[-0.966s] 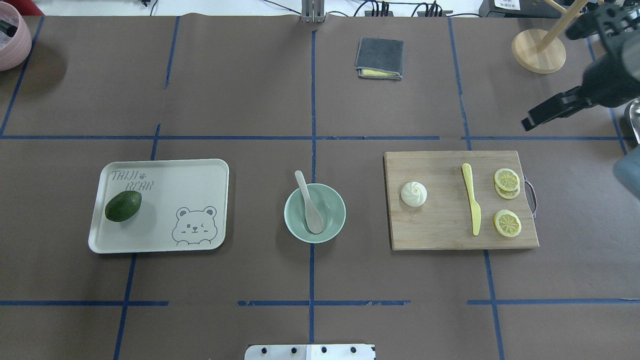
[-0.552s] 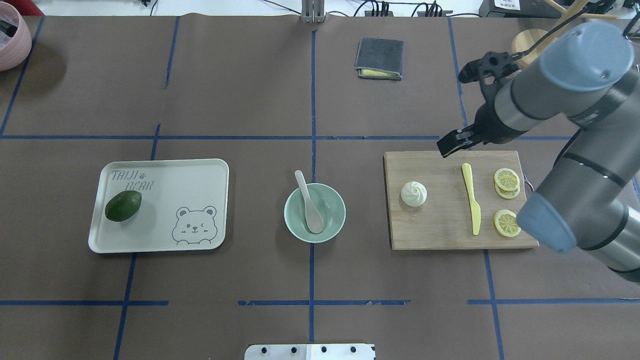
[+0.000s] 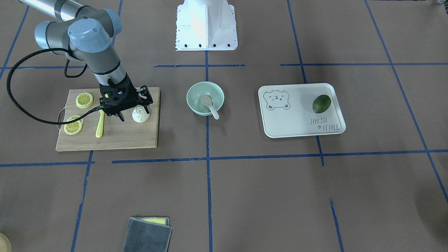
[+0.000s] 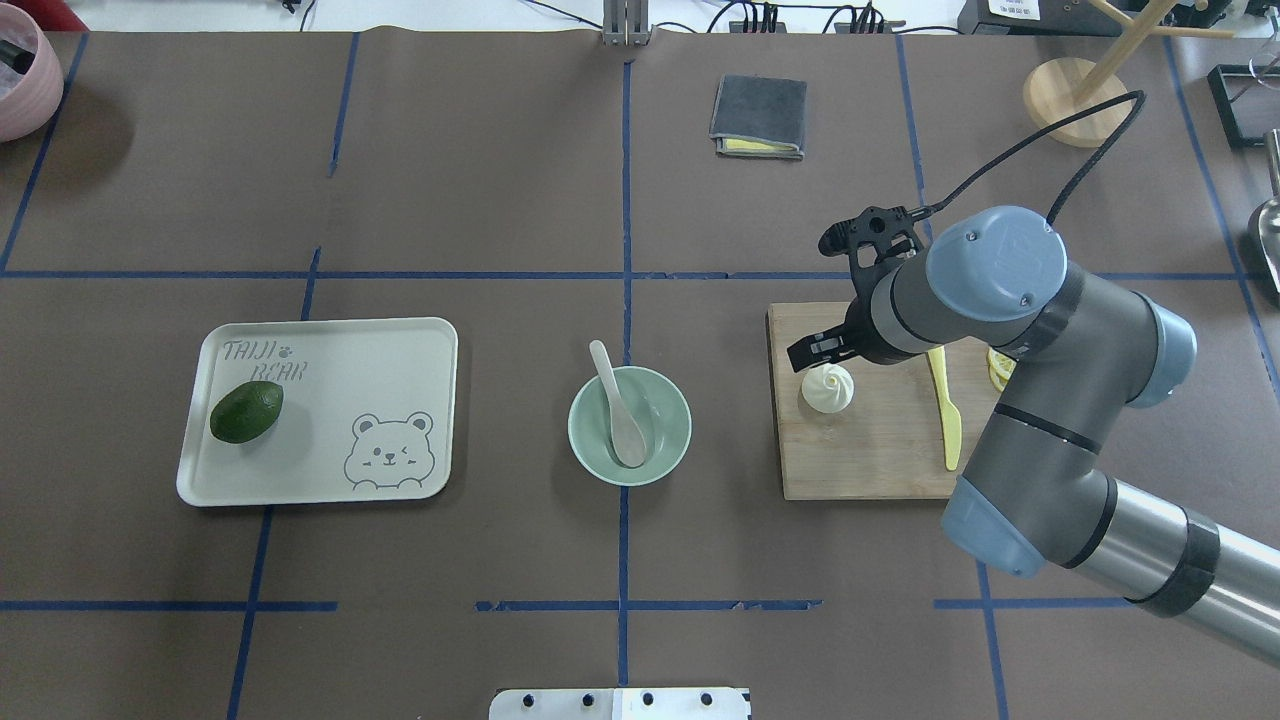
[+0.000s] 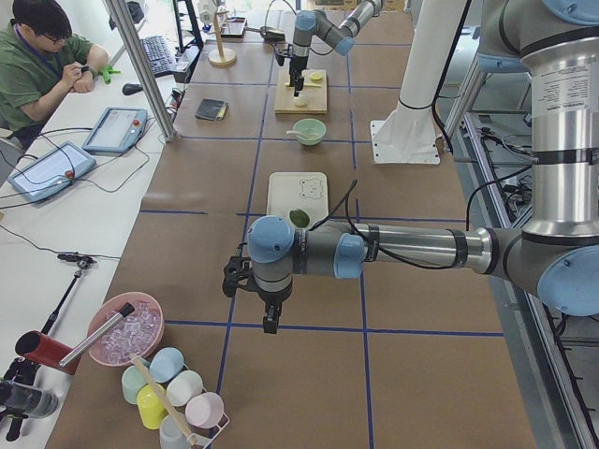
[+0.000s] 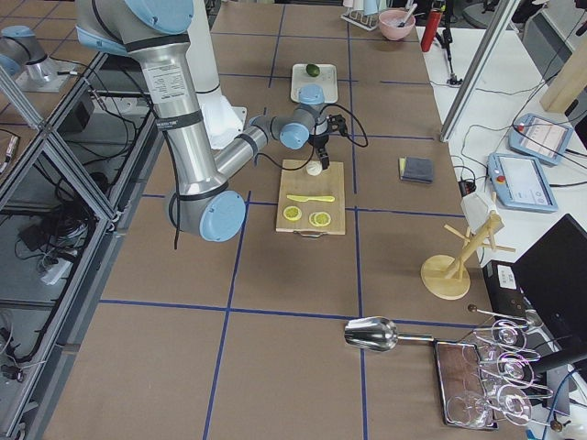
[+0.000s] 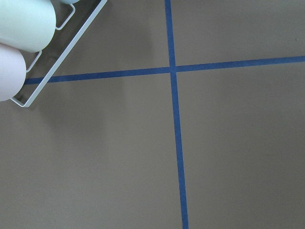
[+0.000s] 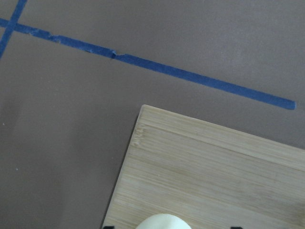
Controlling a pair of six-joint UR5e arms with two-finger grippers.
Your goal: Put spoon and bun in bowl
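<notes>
The cream-white spoon (image 4: 620,405) lies in the mint-green bowl (image 4: 680,420) at the table's middle, its handle over the far rim; both also show in the front view, spoon (image 3: 209,105) and bowl (image 3: 190,96). The white pleated bun (image 4: 828,392) sits on the wooden cutting board (image 4: 870,450). My right gripper (image 3: 135,114) is open and hangs just over the bun (image 3: 141,117), one finger on each side. The right wrist view shows the bun's top (image 8: 162,222) at its bottom edge. My left gripper (image 5: 270,323) shows only in the exterior left view; I cannot tell its state.
A yellow knife (image 4: 945,400) and lemon slices (image 3: 84,99) lie on the board beside the bun. A cream bear tray (image 4: 320,470) with an avocado (image 4: 246,412) stands left of the bowl. A grey cloth (image 4: 759,117) and a wooden stand (image 4: 1075,100) are at the back.
My right arm has swung in from the back right corner to above the cutting board, and its gripper now hangs over the bun. Spoon, bowl and bun have not moved.
</notes>
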